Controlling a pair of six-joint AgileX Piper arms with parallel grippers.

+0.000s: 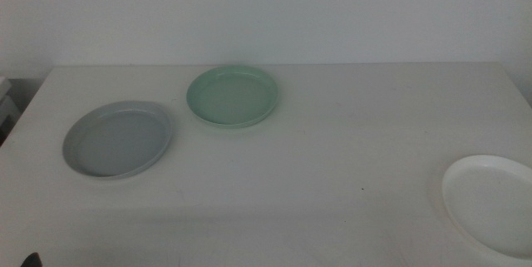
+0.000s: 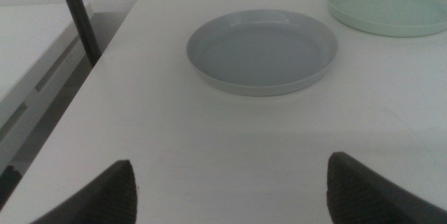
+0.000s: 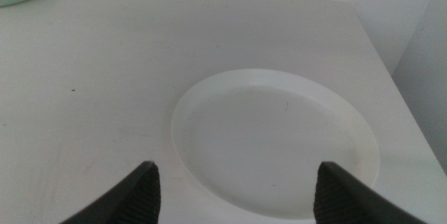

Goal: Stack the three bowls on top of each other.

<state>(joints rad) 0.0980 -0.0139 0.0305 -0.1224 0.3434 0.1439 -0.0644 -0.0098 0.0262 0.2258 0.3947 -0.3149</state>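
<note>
The grey bowl [image 1: 118, 140] sits on the left of the table, the mint green bowl [image 1: 232, 96] behind it toward the middle, and the white bowl [image 1: 493, 203] at the right front edge. All three lie apart and empty. My left gripper [image 2: 234, 189] is open, well above the table and well short of the grey bowl [image 2: 262, 51]; the green bowl [image 2: 391, 3] lies beyond. My right gripper [image 3: 234, 192] is open, its jaws spread above the table in front of the white bowl [image 3: 276, 144]. In the middle view only a dark tip [image 1: 30, 260] of the left gripper shows at the bottom left corner.
The white table [image 1: 332, 159] has a left edge close to the grey bowl, with a dark pole [image 2: 78, 18] and a lower shelf beyond it. The table's right edge [image 3: 391, 77] runs close beside the white bowl. A white wall stands behind.
</note>
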